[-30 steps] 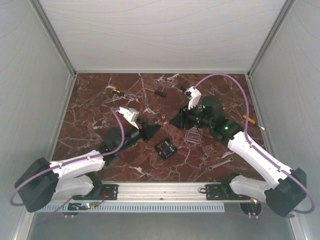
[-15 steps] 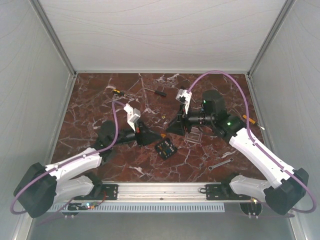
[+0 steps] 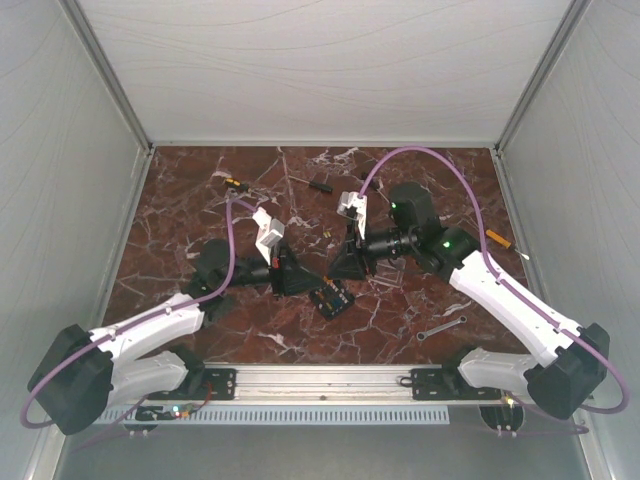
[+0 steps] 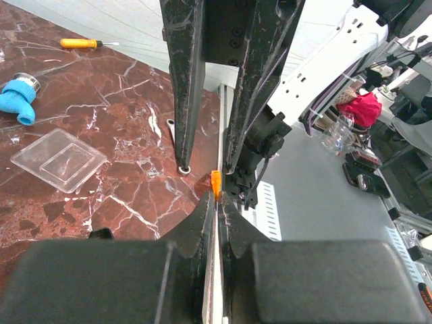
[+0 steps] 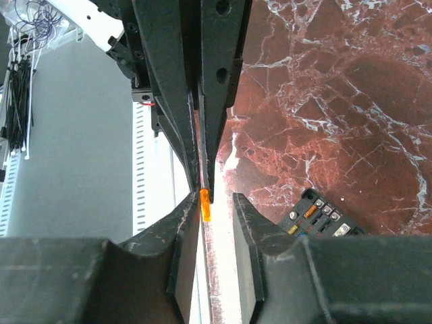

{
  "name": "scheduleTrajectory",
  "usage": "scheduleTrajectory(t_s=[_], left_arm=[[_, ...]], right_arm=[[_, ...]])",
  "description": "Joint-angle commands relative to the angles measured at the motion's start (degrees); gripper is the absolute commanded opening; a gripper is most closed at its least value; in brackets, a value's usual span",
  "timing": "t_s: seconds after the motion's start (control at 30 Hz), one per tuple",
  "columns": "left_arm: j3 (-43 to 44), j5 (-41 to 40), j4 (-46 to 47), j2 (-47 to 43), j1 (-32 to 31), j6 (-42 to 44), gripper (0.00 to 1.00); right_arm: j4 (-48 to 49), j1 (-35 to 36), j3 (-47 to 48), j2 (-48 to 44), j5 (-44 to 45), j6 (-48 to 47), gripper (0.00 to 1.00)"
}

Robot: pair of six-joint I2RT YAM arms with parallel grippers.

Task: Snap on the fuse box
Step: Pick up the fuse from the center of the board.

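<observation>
The fuse box (image 3: 331, 297) is a small black box lying on the marble with its lid off, and small orange and yellow fuses show inside it (image 5: 325, 217). Its clear square lid (image 4: 59, 159) lies flat on the marble apart from it. My left gripper (image 4: 217, 199) is shut on a small orange fuse (image 4: 216, 183) that sticks out past its tips. My right gripper (image 5: 216, 202) faces it tip to tip, open, with its jaws on either side of that fuse (image 5: 204, 204). A gap shows on the fuse's right side. Both grippers meet just above the box (image 3: 318, 276).
A blue plastic piece (image 4: 17, 98) and an orange-handled screwdriver (image 4: 79, 43) lie beyond the lid. Two more screwdrivers (image 3: 232, 183) (image 3: 320, 185) lie at the back of the table, and a wrench (image 3: 441, 327) lies at the front right. The metal rail (image 3: 320, 378) runs along the near edge.
Both grippers, already close together, have moved toward the front, over the fuse box. The right gripper's jaws have narrowed around the fuse, and the left stays shut.
</observation>
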Motion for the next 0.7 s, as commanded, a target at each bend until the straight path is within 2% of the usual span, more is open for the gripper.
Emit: scheduleTrajectory(t_s=[0.0, 0.67], left_arm=[[2.53, 2.05, 4.62, -0.02, 0.19, -1.06, 0.0], [2.58, 1.88, 7.6, 1.72, 0.19, -3.83, 0.0]], right_arm=[[-0.64, 0.42, 1.73, 0.16, -2.54, -1.48, 0.22], [-1.13, 1.23, 1.2, 0.63, -3.5, -2.57, 0.13]])
